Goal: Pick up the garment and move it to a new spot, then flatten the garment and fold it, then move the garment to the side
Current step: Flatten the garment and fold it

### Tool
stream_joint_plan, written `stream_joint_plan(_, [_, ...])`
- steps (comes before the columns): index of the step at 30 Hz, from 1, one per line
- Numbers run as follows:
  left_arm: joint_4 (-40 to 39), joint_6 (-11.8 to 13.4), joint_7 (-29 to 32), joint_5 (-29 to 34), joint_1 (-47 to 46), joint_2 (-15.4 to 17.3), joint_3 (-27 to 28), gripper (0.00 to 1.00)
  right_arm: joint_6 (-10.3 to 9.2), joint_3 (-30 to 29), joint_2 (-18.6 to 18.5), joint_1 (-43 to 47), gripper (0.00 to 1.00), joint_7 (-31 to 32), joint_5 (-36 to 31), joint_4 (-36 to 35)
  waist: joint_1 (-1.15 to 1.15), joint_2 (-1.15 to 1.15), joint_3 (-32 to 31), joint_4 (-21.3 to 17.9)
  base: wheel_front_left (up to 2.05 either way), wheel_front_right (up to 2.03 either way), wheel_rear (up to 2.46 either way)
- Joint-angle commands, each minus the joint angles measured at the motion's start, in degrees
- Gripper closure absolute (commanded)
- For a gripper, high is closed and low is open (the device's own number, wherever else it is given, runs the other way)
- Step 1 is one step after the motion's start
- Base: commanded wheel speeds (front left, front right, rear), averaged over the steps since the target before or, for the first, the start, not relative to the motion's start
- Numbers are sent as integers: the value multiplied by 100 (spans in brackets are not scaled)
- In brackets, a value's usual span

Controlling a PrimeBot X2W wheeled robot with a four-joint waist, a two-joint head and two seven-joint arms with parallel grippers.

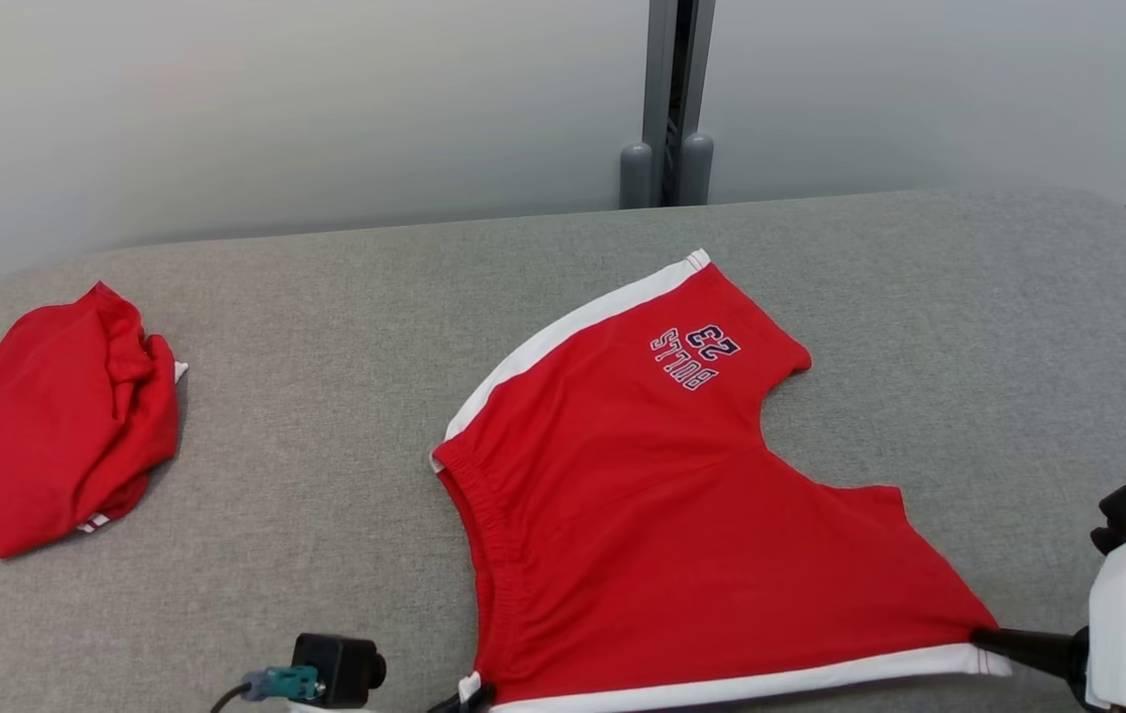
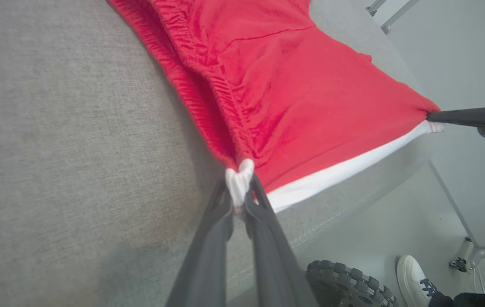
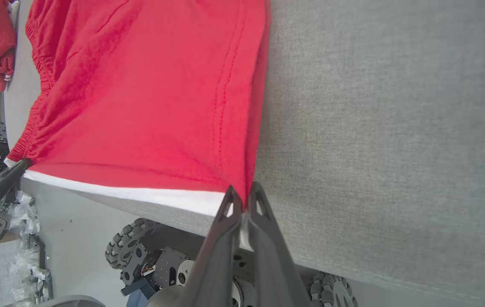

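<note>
Two corners of the shorts (image 1: 662, 495) pinched on the pad (image 1: 325, 297).
Your head view has the shorts mid-pad, another red garment (image 1: 62, 416) bunched far left. Your left wrist view: the left gripper (image 2: 239, 200) is closed on the waistband corner. Your right wrist view: the right gripper (image 3: 244, 200) is closed on the hem corner, at the pad's near edge.

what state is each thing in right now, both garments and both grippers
red shorts with white side stripes: spread unfolded on the grey fabric-covered table, near edge pulled taut between the grippers
left gripper: shut on the shorts' white waistband corner
right gripper: shut on the shorts' leg hem corner
second red garment: crumpled in a heap at the table's left
</note>
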Motion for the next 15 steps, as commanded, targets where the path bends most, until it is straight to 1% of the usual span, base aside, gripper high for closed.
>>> stream_joint_plan(1, [-139, 68, 69, -53, 34, 78, 42, 100, -12, -38, -117, -28, 100, 6, 20, -83, 0, 0, 26, 24, 0, 0, 0])
stream_joint_plan(4, [-353, 118, 179, -307, 19, 2, 172, 100, -11, -98, -165, -134, 100, -57, 34, -206, 0, 0, 98, 80, 0, 0, 0])
stream_joint_plan(7, [-484, 107, 349, -585, -133, -45, 323, 100, -8, -157, -174, -291, 100, -53, 21, -271, 0, 0, 233, 158, 0, 0, 0])
stream_joint_plan(9, [-536, 87, 497, -820, -230, -136, 423, 100, -8, -207, -188, -442, 100, -20, 25, -279, 0, 0, 348, 225, 0, 0, 0])
stream_joint_plan(11, [-577, 53, 713, -1096, -361, -190, 515, 100, -8, -257, -203, -613, 100, 27, 42, -252, 0, 0, 472, 298, 0, 0, 0])
stream_joint_plan(15, [-708, 99, 1245, -1633, -722, -276, 720, 100, -8, -354, -205, -1042, 100, 222, 66, -186, 0, 0, 759, 454, 0, 0, 0])
